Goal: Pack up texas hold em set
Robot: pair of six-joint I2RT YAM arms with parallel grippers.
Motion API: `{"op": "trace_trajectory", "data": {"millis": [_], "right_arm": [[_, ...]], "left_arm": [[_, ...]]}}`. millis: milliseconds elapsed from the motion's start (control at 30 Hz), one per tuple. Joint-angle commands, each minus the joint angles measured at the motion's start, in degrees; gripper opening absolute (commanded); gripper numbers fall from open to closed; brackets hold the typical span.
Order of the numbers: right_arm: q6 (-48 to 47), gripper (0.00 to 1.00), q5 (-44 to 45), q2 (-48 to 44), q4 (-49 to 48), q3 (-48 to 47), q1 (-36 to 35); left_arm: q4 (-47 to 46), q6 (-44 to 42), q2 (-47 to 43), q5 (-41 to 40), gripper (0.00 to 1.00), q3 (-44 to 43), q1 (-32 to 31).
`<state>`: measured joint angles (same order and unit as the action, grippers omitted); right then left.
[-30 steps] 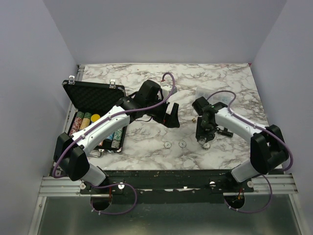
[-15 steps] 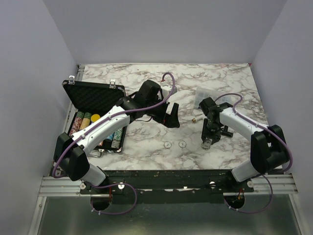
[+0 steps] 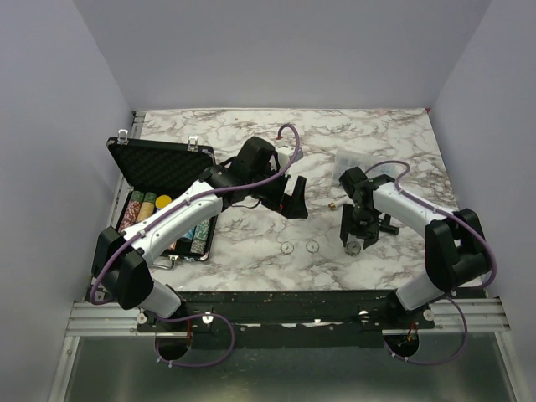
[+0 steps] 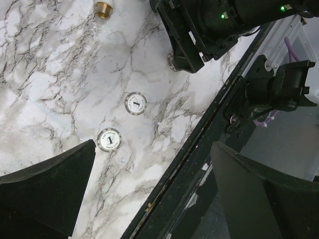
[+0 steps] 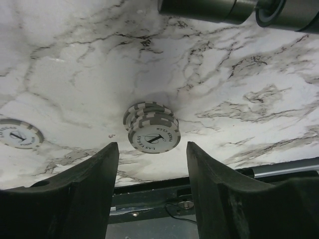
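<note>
The black hinged case (image 3: 163,163) lies open at the left, with rows of coloured poker chips (image 3: 159,219) partly hidden under my left arm. Two white round chips (image 3: 287,247) (image 3: 311,246) lie near the table's front edge; they also show in the left wrist view (image 4: 135,103) (image 4: 109,140). My left gripper (image 3: 293,199) (image 4: 152,164) hangs open and empty above the table's middle. My right gripper (image 3: 353,239) (image 5: 152,149) is open, pointing down just above a short stack of white chips (image 5: 152,133), with its jaws either side and apart from it. The red card box is out of view.
A clear plastic box (image 3: 356,161) sits behind the right arm. A small brass fitting (image 3: 333,203) (image 4: 104,8) lies between the grippers. The table's black front rail (image 4: 199,144) runs just beyond the loose chips. Grey walls close in the left, back and right.
My right arm shifted slightly to the right, then settled with its gripper over the chip stack. The left arm has not moved.
</note>
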<state>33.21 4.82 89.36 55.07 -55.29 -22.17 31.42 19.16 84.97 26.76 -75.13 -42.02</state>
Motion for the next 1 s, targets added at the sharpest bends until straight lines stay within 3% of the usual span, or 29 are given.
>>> {"op": "trace_trajectory", "data": {"millis": [0, 333, 633, 967], "right_arm": [[-1.56, 0.60, -0.87, -1.00, 0.98, -4.64, -0.43], [0.26, 0.62, -5.96, 10.36, -5.29, -12.43, -11.79], [0.50, 0.66, -8.72, 16.51, -8.40, -14.61, -13.80], [0.78, 0.66, -6.95, 18.13, -4.80, -14.88, -16.49]], "left_arm": [[-0.44, -0.31, -0.16, 0.47, 0.98, 0.25, -0.19], [0.06, -0.43, -0.40, -1.43, 0.98, 0.25, -0.17], [0.48, -0.70, -0.69, -2.32, 0.98, 0.07, -0.17], [0.48, -0.78, -0.25, -2.24, 0.98, 0.07, 0.18]]}}
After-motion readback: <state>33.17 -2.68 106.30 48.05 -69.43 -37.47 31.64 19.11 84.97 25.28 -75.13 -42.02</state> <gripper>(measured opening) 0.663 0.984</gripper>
